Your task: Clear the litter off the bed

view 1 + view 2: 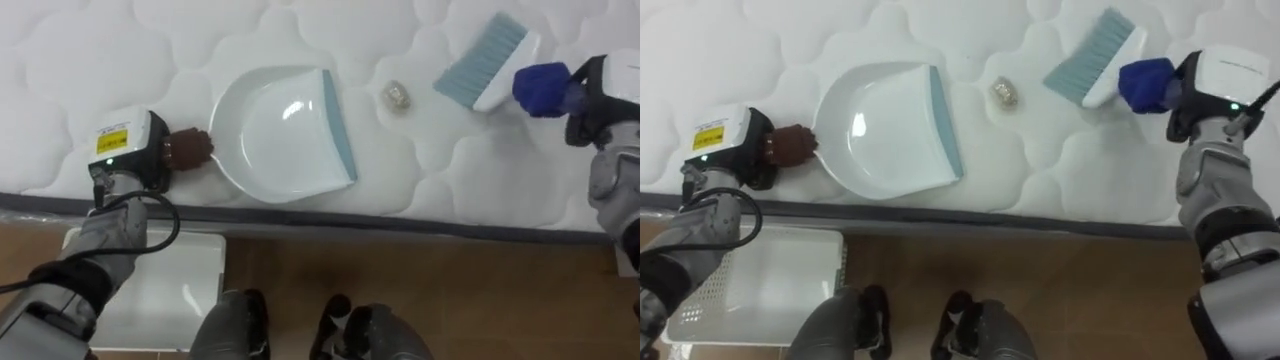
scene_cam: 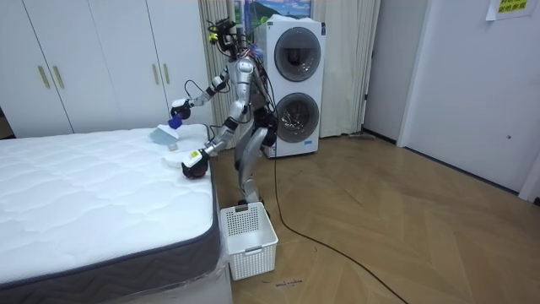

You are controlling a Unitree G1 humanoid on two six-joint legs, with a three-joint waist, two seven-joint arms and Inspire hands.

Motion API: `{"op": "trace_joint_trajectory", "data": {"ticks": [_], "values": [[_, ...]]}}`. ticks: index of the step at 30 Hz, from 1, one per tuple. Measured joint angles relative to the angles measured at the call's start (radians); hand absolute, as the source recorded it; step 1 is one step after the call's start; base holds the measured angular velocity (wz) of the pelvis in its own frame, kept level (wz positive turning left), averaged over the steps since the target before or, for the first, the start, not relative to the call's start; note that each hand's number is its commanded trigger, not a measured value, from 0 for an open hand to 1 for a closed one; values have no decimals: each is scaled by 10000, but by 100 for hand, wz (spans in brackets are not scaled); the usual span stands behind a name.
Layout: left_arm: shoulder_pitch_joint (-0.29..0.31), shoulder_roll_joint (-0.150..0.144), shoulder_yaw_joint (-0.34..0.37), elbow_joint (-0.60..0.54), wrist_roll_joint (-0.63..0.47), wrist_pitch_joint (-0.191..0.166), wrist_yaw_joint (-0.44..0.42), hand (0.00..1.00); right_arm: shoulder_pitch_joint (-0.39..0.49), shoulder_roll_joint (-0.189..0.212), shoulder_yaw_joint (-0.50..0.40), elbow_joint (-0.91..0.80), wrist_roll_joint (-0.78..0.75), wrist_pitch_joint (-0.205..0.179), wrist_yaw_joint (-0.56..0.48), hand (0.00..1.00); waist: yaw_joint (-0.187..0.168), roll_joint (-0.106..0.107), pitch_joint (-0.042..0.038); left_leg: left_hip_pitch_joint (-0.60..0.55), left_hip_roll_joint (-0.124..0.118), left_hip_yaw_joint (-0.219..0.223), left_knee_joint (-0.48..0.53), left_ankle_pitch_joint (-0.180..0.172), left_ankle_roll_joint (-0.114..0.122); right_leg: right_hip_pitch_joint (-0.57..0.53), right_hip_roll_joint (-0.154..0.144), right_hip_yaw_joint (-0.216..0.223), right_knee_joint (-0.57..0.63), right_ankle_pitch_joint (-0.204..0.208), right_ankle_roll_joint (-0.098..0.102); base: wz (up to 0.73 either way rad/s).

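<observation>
My left robot hand [image 1: 172,150] grips the dustpan [image 1: 280,130] flat on the bed [image 1: 80,60], lip facing the scrap [image 1: 397,96]; my right robot hand [image 1: 588,95], apparently clenched, holds the brush [image 1: 485,58] just beyond it, ready to sweep in.

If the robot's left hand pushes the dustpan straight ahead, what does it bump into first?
Most likely the small crumpled scrap on the mattress: the left hand holds the dustpan with its open lip facing that scrap, nothing between.
</observation>
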Motion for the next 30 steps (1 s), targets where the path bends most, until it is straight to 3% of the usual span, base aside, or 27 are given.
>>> {"op": "trace_joint_trajectory", "data": {"ticks": [4, 7, 16, 21, 30], "values": [[20, 32, 0, -29, 26, -49, 39, 100, -76, -3, 200, -256, -1428, 331, 17, 100, 51, -60, 5, 3, 38, 25, -21, 16, 7, 10, 27, -7, -58, 84, -4, -3], [21, 238, 4, -29, 192, -258, 66, 100, -302, -5, 220, -331, -2377, 321, 33, 100, 110, -103, 28, -5, 148, 69, -76, 29, -18, 11, 148, -25, -244, 179, -44, -12], [59, 290, 15, -19, 219, -354, 290, 100, -470, -374, 1478, -1537, -3874, 616, 529, 100, 189, -148, 71, -15, 211, 75, -105, 47, -48, 23, 179, -115, -355, 205, -88, -1], [55, 586, 16, -54, 381, -643, 293, 100, -470, -392, 1917, -2207, -4081, 607, 896, 100, 256, -237, 131, 6, 340, 81, -218, 92, -118, 93, 358, -141, -672, 367, -143, -7], [54, 656, 11, -85, 405, -878, 222, 100, -468, -423, 2167, -2753, -4056, 484, 1488, 100, 393, -249, 137, 57, 407, 9, -370, 158, -160, 291, 521, -259, -1031, 485, -159, 0]]}}
